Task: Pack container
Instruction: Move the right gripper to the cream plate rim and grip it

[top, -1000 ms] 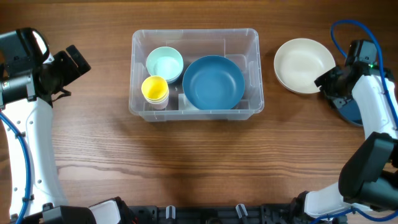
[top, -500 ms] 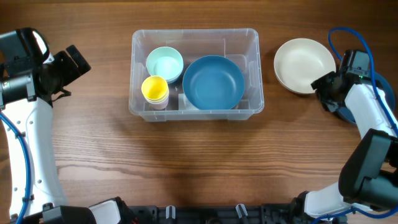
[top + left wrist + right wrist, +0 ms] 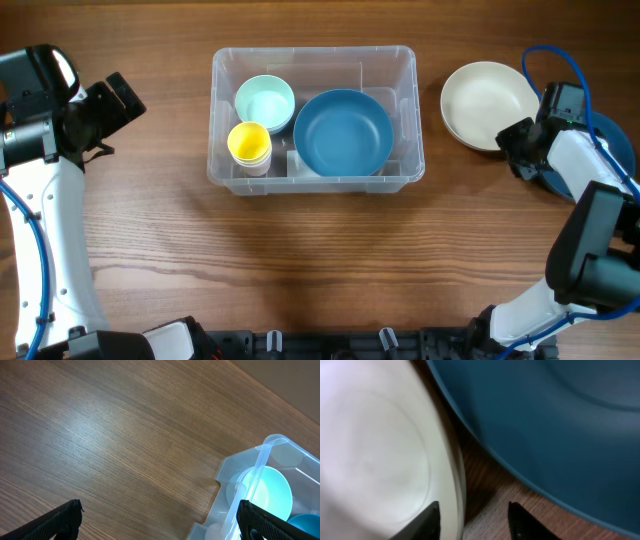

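Observation:
The clear container [image 3: 315,53] stands in the middle of the table and holds a large blue bowl [image 3: 343,132], a pale blue bowl [image 3: 264,100] and a yellow cup [image 3: 249,142]. A cream bowl [image 3: 488,100] sits on the wood to its right. My right gripper [image 3: 512,140] is at that bowl's lower right rim. In the right wrist view the right gripper [image 3: 474,506] straddles the cream bowl's rim [image 3: 455,465], one finger over the inside and one outside, with a gap left. My left gripper [image 3: 159,510] is wide open above bare wood, left of the container's corner [image 3: 260,457].
A dark blue dish [image 3: 612,140] lies under my right arm near the table's right edge and fills the upper right of the right wrist view as the dish [image 3: 560,420]. The left arm [image 3: 60,110] stands by the left edge.
My right gripper has slid a little left onto the cream bowl's rim and its jaws have narrowed. The left arm and the container's contents have not moved.

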Robot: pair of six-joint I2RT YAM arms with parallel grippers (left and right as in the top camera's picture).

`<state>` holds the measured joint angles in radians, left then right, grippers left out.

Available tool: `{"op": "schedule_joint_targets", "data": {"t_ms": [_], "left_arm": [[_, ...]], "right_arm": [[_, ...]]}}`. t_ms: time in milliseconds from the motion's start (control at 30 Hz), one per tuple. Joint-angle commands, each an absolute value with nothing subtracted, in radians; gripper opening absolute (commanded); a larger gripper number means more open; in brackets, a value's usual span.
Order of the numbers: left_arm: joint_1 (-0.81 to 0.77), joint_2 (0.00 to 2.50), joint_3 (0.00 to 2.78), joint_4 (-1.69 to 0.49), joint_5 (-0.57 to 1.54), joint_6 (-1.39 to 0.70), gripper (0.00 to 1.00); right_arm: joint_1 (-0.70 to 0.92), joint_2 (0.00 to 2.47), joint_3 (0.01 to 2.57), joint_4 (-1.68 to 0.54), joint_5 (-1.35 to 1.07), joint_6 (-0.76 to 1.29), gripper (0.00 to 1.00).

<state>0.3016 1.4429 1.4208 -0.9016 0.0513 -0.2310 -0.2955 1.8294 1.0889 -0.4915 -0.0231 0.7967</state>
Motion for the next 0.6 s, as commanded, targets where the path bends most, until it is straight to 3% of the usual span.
{"op": "schedule_joint_targets", "data": {"t_ms": [0, 333, 567], "left_arm": [[0.306, 1.429, 1.435, -0.902, 0.063, -0.244, 1.00], [0.306, 1.429, 1.435, -0.902, 0.063, -0.244, 1.00], [0.306, 1.429, 1.435, -0.902, 0.063, -0.244, 1.00]], "right_arm": [[-0.289, 1.842, 1.084, -0.469, -0.028, 0.784, 0.40], [-0.286, 1.842, 1.084, -0.461, -0.032, 0.733, 0.08], [-0.271, 1.842, 1.085, -0.443, -0.052, 0.697, 0.07]]}}
